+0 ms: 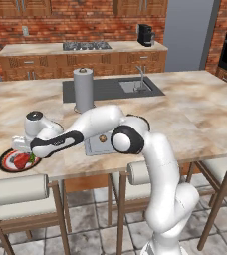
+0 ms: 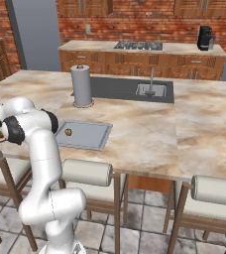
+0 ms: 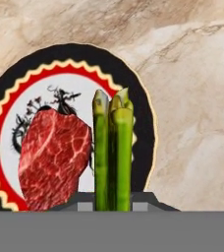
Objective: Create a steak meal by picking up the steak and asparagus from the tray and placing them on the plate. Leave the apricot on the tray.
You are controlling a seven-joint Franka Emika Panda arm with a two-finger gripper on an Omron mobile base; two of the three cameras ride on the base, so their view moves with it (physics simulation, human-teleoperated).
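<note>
Gripping the asparagus [image 3: 113, 152] by its base, the gripper [image 3: 113, 199] is hanging over the plate [image 3: 133, 88] at the counter's near left edge; the stalks' long axis is running straight out from the jaws, tips leading, beside the steak [image 3: 52, 157] lying on the plate.
</note>
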